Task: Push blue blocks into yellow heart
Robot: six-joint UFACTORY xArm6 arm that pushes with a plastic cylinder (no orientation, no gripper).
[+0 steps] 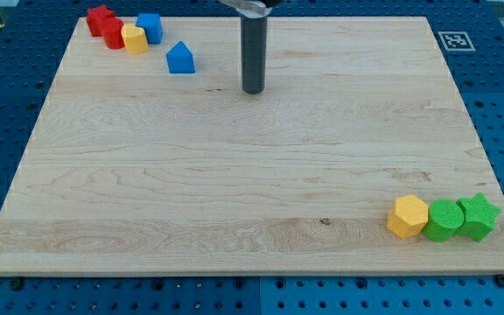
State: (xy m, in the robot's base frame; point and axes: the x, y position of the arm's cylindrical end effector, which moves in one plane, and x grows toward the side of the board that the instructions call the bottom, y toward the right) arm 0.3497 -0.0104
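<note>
A yellow heart block (135, 39) sits near the view's top left, touching a red block (114, 33) on its left and a blue cube (150, 28) on its upper right. A blue house-shaped block (180, 58) stands alone a little to the right and below them. My tip (253, 89) rests on the board to the right of the blue house-shaped block, apart from it by about a block's width or more. The rod rises straight up to the view's top.
A red star block (100, 18) sits at the top left corner beside the red block. A yellow hexagon block (408, 216), a green round block (444, 220) and a green star block (479, 216) line up at the bottom right. A fiducial tag (452, 40) is at the top right.
</note>
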